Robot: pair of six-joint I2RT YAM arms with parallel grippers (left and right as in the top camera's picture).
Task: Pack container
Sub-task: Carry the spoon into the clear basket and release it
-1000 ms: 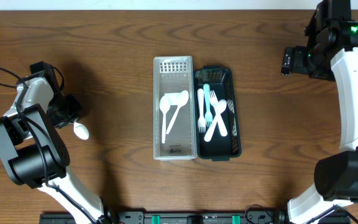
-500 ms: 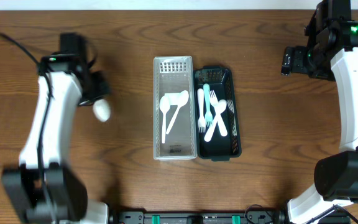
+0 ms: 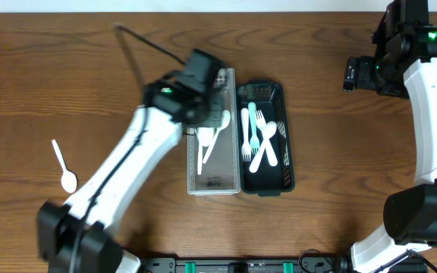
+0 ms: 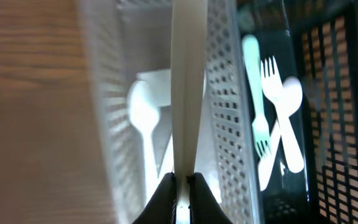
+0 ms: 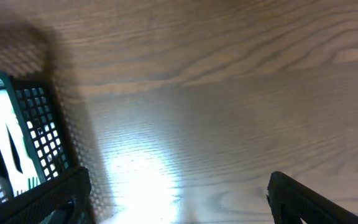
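Note:
My left gripper hovers over the white mesh tray, shut on the handle of a white spoon; its jaws pinch the handle, and the bowl shows below them. Two white spoons lie in the tray, one showing in the left wrist view. The black basket beside the tray holds mint and white forks and a spoon. Another white spoon lies on the table far left. My right gripper is open and empty, right of the basket.
The tray and basket sit side by side at the table's middle. The left wrist view shows the tray's mesh wall and the basket with a mint fork. The basket's corner shows in the right wrist view.
My left arm has swung from the far left to over the white tray, carrying a white spoon. A second spoon now shows on the table at left. The right arm has not moved.

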